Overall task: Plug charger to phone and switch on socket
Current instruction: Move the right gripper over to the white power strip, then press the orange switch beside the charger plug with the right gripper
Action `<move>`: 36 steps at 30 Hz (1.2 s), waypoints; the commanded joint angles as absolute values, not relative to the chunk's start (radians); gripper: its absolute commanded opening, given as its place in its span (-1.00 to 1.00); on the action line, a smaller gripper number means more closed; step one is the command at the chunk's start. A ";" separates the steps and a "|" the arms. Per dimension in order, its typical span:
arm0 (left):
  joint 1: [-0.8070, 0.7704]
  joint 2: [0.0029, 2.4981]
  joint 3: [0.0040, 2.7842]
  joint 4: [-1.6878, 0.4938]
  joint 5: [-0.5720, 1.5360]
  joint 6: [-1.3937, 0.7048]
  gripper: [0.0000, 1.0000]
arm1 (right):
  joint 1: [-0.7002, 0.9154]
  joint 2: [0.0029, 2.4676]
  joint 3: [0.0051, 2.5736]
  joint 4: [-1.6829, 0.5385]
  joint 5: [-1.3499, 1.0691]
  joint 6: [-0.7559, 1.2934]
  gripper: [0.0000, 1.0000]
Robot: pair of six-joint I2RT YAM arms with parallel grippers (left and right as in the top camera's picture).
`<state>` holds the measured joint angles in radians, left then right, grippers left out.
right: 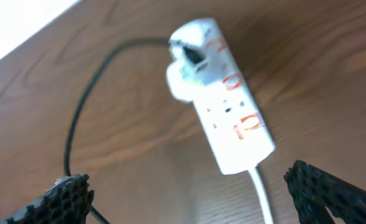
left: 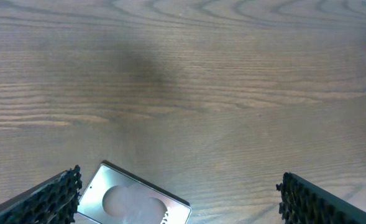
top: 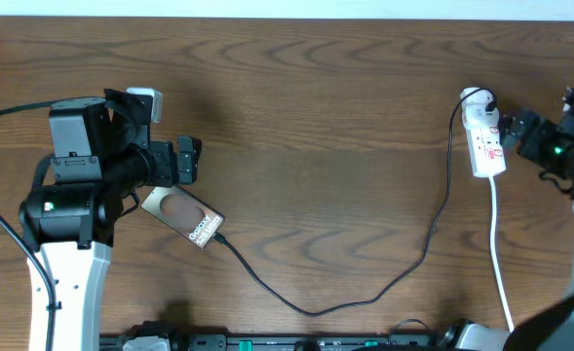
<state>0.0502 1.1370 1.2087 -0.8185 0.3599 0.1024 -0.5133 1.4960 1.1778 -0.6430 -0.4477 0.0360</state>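
Observation:
The phone lies flat on the wooden table with its glossy silver face up, and shows low in the left wrist view. My left gripper hovers open high above its far end, with black fingers wide apart and nothing between them. The charger cable runs from the phone's lower right end in a loop to a white plug seated in the socket. My right gripper is open beside the socket, touching nothing.
The socket's white cord trails toward the front edge of the table. Black equipment lines the front edge. The table's far edge lies close behind the socket.

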 commanded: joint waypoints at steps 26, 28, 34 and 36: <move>0.048 1.136 1.225 -0.826 0.353 0.112 1.00 | -0.540 1.779 1.299 -0.552 -0.573 -0.045 0.99; 0.048 1.136 1.225 -0.826 0.353 0.112 1.00 | -0.529 1.810 1.380 -0.615 -0.554 -0.073 0.98; 0.048 1.136 1.225 -0.826 0.353 0.112 1.00 | -0.502 1.995 1.690 -0.878 -0.511 -0.130 0.99; 0.048 1.136 1.225 -0.826 0.353 0.112 1.00 | -0.493 2.046 1.743 -0.918 -0.524 -0.146 0.99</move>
